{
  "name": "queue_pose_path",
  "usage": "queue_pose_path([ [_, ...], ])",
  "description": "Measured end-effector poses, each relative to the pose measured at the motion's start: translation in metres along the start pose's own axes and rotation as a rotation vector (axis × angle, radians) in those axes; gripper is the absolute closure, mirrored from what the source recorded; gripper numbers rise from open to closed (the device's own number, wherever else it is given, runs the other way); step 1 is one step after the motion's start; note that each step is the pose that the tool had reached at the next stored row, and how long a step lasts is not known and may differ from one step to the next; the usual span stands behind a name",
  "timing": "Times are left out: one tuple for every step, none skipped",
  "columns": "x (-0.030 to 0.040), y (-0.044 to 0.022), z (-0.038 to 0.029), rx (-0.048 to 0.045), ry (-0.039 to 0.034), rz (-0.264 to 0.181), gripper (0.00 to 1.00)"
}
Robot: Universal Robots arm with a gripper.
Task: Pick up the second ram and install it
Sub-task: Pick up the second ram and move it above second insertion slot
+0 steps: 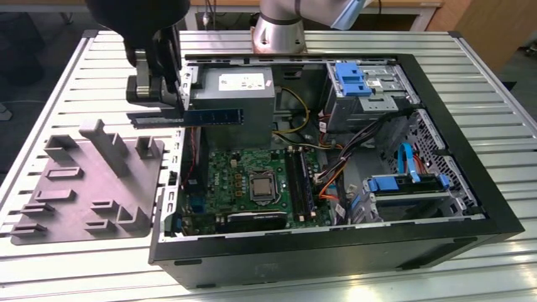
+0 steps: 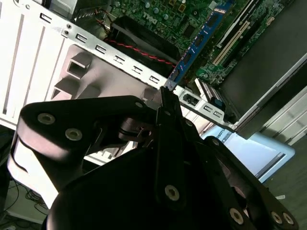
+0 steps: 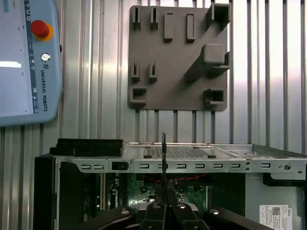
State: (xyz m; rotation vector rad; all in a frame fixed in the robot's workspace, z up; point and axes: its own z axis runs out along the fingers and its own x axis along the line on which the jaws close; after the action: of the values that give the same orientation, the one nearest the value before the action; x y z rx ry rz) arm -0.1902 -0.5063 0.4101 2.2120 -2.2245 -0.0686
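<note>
Above the case (image 1: 319, 255), second ram (image 1: 214, 117) horizontal

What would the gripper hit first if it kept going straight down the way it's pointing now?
Probably the computer case's slotted metal wall, or the green motherboard just inside it; depth is unclear. The gripper, shut on the blue ram, hangs above that edge.

Dark lettering runs along the edge of the teach pendant (image 3: 26, 72), and a printed sticker (image 3: 275, 214) sits on the computer case (image 3: 201, 166).
</note>
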Motion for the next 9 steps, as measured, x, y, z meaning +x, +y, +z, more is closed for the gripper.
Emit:
queue_pose_path([
  [0.0000,-0.0014,0.0000,0.0001,0.0000,0.000,0.89],
  [0.0000,-0.0028,0.0000,0.0000,-0.0001,0.000,0.89],
  [0.0000,-0.0042,0.0000,0.0000,0.0000,0.000,0.89],
  [0.0000,-0.0055,-0.0001,0.0000,0.0000,0.000,0.89],
  [0.0000,-0.0069,-0.0001,0.0000,0.0000,0.000,0.89],
  [0.0000,-0.0084,-0.0001,0.0001,0.0000,0.000,0.89],
  [0.0000,-0.0099,-0.0001,0.0001,0.0000,0.000,0.89],
  [0.0000,-0.0112,-0.0002,0.0000,0.0000,0.000,0.89],
  [-0.0001,-0.0126,-0.0002,0.0000,0.0000,0.000,0.89],
])
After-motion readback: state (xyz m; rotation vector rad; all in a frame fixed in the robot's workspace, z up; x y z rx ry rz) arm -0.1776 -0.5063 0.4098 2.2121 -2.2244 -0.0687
